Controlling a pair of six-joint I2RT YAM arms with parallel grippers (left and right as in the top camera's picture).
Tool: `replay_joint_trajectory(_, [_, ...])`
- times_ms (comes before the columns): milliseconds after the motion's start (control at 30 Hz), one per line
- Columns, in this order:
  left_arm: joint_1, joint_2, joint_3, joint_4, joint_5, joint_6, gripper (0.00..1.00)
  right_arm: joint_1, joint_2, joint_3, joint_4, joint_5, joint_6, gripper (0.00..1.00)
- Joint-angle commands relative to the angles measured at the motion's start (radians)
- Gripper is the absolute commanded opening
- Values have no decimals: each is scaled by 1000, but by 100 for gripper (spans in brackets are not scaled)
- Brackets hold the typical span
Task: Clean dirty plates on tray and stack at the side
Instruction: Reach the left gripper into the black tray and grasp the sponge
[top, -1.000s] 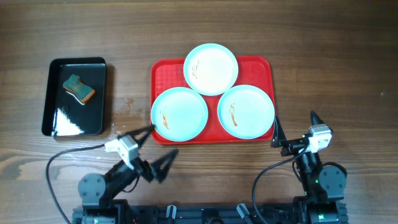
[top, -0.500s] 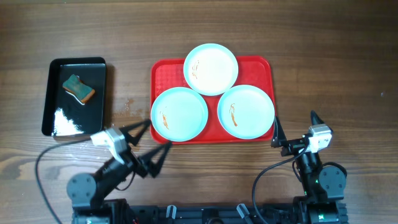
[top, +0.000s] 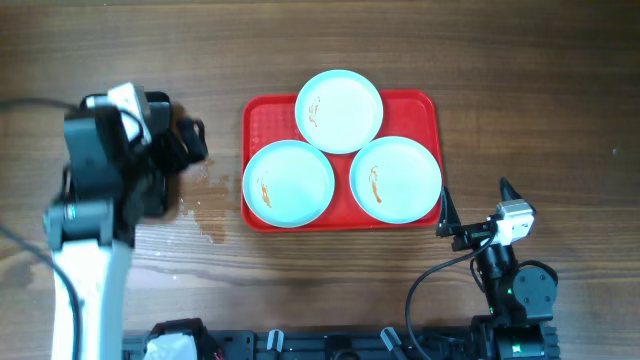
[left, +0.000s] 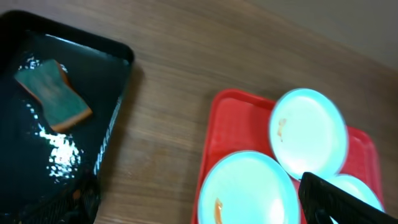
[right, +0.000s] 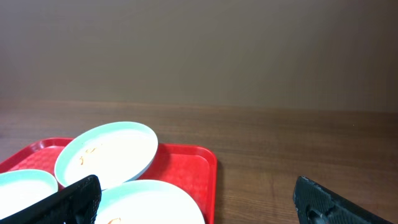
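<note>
The overhead view looks straight down on the whole worktop (top: 300, 40). The left wrist view looks down from high at the black tray (left: 99, 81) and the red tray (left: 233, 124). The right wrist view sits low, looking across the red tray toward the wall (right: 199, 50). All three see the plates (top: 339, 110).

Three plates (top: 339, 110) on the tray (top: 265, 118): one behind, two side by side in front. Over to the left, a sponge (left: 53, 93) lies in the small tray (left: 37, 162).
</note>
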Motion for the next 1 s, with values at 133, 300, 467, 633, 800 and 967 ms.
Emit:
replay_joint_trajectory(133, [98,333,363,-237,-66,-21,100,-5,-2,-1,4,11,-17,99])
replay_joint_trajectory(300, [190,475,447,-224,-61,-49,100,-5,-2,-1,4,11,-17,100])
replay_joint_trajectory(467, [240,539,447,-201,-21,-48,100,-5,-2,-1,4,11,-17,100])
replay_joint_trajectory(633, [253,621,446,-154,-121,-49,100,-5,-2,-1,4,11,-17,100])
replay_joint_trajectory(800, [253,724,444,-143,-249,-57,100,-5,-2,-1,4,11,-17,100])
replay_joint_trajectory(967, [253,829,444,-117,-249,-60,86,-5,-2,-1,4,11,-17,100])
